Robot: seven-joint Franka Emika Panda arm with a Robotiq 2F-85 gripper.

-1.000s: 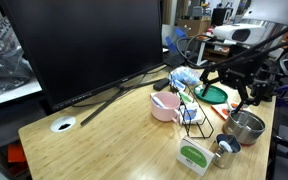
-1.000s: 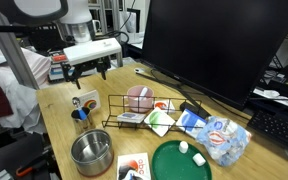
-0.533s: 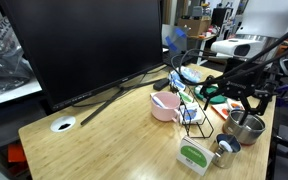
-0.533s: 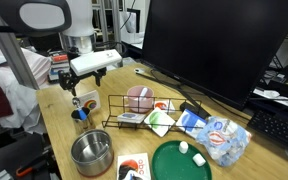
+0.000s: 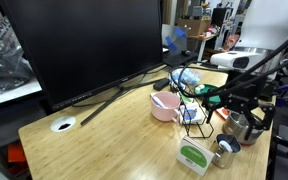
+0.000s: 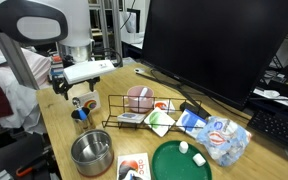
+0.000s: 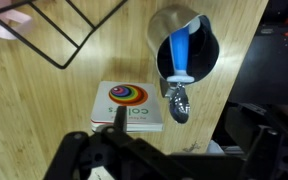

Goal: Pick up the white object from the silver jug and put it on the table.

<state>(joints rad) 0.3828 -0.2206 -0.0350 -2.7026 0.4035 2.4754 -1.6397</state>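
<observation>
One step is in hand, the approach: the gripper (image 6: 75,88) hangs just above the jug (image 6: 81,108) at the left of an exterior view, jaws spread wide and pinching nothing. By the look of it, nothing is lifted yet. The white object (image 6: 79,101) shows at the jug's mouth, but I can't read it in detail; a metal scoop with a blue and white handle stands in the jug, and whether that is the white object I can't tell. In the wrist view the jug sits at upper right while the gripper's dark bulk fills the lower edge, so the jug looks off the gripper's centre line. The next move, I judge, calls for sliding over until the jug's mouth lies between the jaws. Then comes a straight descent and a gentle close on the white object — without tipping the light jug. A box (image 7: 129,105) lies just beside the jug at mid-frame in the wrist view, and a wire rack stands near it at upper left, so the approach is crowded. The table (image 5: 104,140) is pale, smooth-looking wood with bare room at lower left for the set-down. A rack (image 6: 134,108), a pink cup (image 5: 165,105) and a monitor (image 5: 84,45) fill the middle, with a cluttered workroom behind.
</observation>
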